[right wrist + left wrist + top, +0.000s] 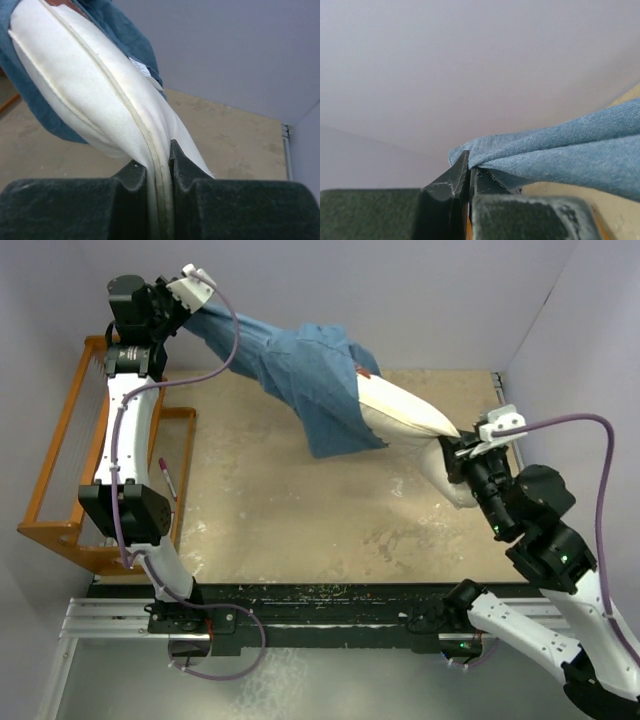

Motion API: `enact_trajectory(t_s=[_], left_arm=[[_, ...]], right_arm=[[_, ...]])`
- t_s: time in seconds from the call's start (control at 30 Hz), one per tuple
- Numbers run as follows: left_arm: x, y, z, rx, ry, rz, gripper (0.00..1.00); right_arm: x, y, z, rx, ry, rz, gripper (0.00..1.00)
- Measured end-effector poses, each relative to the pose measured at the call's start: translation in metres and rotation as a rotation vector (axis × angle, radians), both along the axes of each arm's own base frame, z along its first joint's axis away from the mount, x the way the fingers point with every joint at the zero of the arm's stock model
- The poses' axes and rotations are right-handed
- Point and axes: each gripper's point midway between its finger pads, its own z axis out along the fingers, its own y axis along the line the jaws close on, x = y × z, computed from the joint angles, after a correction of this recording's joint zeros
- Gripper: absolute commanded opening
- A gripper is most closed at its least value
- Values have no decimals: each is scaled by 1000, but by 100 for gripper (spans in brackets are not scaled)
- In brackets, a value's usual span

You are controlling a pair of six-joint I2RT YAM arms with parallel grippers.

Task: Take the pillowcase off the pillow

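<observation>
Pillowcase (300, 370) about half off, held in the air between the two arms.

Its blue cloth hangs above the table (280, 510), one end pinched tight by the left gripper (197, 288) at the back left; the left wrist view shows the jaws closed on a fold of it. The pillow (410, 410) juts out of the open mouth toward the right, where the right gripper (462, 447) clamps its seamed edge. I judge roughly half the pillow bare and the rest inside the cloth, so more pulling apart is left. How far the covered end reaches is hidden. A small brown-red mark at the cloth's edge is too little to make out.
</observation>
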Motion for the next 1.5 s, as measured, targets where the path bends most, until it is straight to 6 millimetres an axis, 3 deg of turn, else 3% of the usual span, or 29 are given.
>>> enact_trajectory(t_s=[0.1,0.23,0.37,0.53,0.6,0.7,0.83,0.97,1.07,1.17,1.3,1.4,1.5], left_arm=[[7,1,15,-20,-36,9,0],[20,10,20,-23,-62,45,0],[33,41,21,-33,-81,132,0],[29,91,27,-28,-110,267,0],[26,102,32,-37,-132,301,0],[25,102,34,-80,-140,296,0],[20,67,38,-160,-127,203,0],[-8,-15,48,-254,-79,-21,0],[-48,-87,68,-311,-56,-240,0],[-103,-148,103,-361,-68,-459,0],[-161,-176,137,-407,-81,-616,0],[-184,-182,124,-422,-34,-653,0],[-186,-193,65,-430,110,-650,0]], right_arm=[[-4,-24,12,41,-44,-101,0],[-8,-43,19,68,-66,-182,0],[-14,-63,19,70,-66,-264,0],[-19,-90,11,21,-41,-390,0],[-23,-102,8,-4,-29,-447,0],[-26,-115,3,-38,-8,-512,0],[-24,-122,0,-56,11,-566,0],[-8,-105,-5,-61,31,-535,0],[17,-77,-18,-63,60,-480,0],[49,-44,-49,-95,120,-429,0],[93,1,-107,-157,242,-374,0],[114,27,-154,-181,346,-341,0],[124,52,-174,-124,390,-294,0]])
